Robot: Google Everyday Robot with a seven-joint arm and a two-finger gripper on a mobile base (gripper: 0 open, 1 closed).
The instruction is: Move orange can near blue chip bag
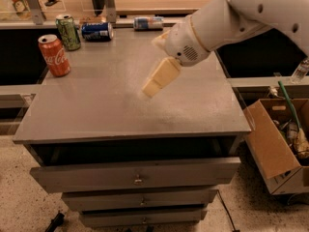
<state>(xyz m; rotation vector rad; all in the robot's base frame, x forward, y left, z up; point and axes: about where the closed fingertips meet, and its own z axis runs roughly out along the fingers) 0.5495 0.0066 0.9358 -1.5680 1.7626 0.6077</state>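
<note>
Gripper (152,86), open, hung over table (120,115) ctr w/ upright orange can (54,55) well apart, toward far-left corner.

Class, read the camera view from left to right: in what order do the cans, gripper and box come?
orange can → green can → blue can on its side → far lying can → gripper above the table middle → cardboard box on the floor

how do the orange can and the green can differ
The orange can is red-orange with white script; the green can is green. The orange can stands nearer the camera, the green can farther back. Both stand upright. The gripper hangs to their right, apart from both.
</note>
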